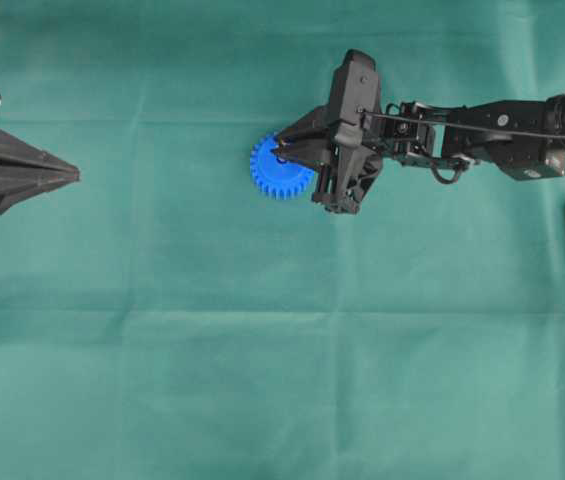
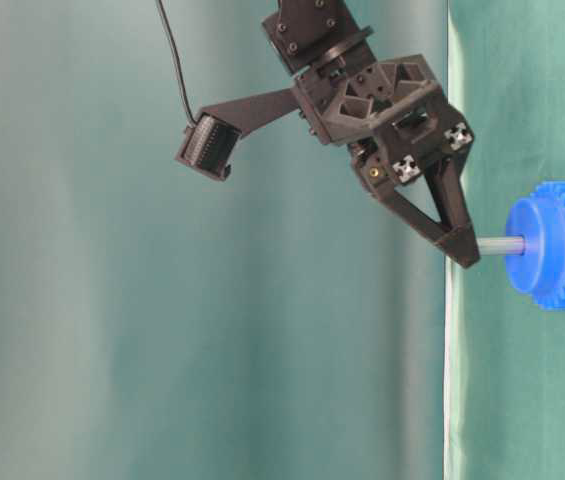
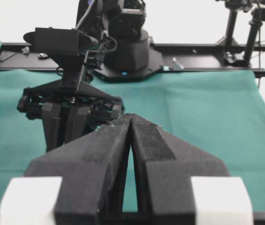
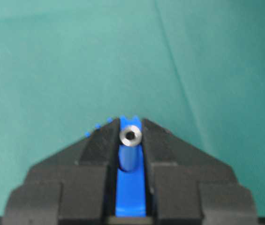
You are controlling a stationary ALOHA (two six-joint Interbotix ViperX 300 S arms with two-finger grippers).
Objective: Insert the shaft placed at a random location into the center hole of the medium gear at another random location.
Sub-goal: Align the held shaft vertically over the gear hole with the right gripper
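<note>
Silver-grey shaft (image 4: 130, 136), hollow-ended, apparently entering blue medium gear (image 2: 562, 245).

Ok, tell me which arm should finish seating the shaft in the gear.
Right. Its gripper already holds the shaft at the medium gear hub; the left gripper sits shut, far off.

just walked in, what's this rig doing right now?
The right gripper is shut on the shaft, a small silver pin, and holds it at the center hole of the blue medium gear lying on the green cloth. In the table-level view the pin's far end meets the gear's raised hub; how deep it sits cannot be told. The left gripper is shut, holds nothing and is parked at the left edge, well away from the gear.
</note>
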